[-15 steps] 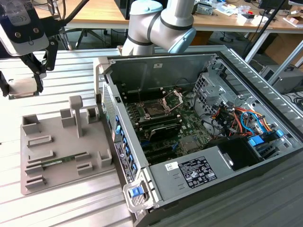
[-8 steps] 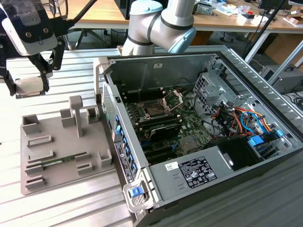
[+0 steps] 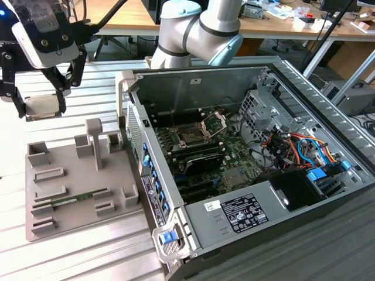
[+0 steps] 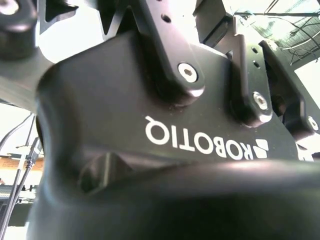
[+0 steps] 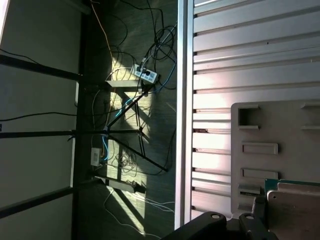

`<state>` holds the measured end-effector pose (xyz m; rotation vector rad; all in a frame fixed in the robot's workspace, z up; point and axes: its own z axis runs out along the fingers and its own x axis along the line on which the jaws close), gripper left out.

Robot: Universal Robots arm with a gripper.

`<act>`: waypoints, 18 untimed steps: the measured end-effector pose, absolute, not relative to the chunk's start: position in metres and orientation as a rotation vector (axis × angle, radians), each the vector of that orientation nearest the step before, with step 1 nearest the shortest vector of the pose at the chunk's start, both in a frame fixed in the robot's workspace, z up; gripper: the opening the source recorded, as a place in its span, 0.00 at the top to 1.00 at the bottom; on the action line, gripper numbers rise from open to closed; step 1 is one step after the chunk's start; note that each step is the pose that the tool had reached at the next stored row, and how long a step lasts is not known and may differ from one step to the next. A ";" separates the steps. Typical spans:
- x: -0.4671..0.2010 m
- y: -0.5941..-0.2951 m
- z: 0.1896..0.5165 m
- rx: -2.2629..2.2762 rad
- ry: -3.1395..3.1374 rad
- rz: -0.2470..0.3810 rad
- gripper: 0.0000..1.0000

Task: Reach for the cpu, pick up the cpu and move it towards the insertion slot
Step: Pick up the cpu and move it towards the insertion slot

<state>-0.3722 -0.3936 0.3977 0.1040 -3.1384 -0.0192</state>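
Observation:
In the exterior view my gripper hangs at the far upper left, above the slatted table and beyond the far end of the grey tray. It is shut on the cpu, a pale flat square held level between the two black fingers. In the first wrist view the cpu shows its tan top beside a black finger, with the tray under it. The insertion slot, a dark square socket with its silver clamp frame raised, sits on the motherboard inside the open computer case, well to the exterior view's right of the gripper.
The grey tray carries a green memory stick, upright posts and several recesses. The open computer case has a raised side wall between tray and motherboard. Cables and a drive cage crowd its right end. The arm reaches over from behind.

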 end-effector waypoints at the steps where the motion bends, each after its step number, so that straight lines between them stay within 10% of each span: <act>1: -0.371 -0.394 0.398 0.104 -3.138 -0.019 0.45; 18: -0.358 -0.394 0.398 0.104 -3.138 -0.019 0.45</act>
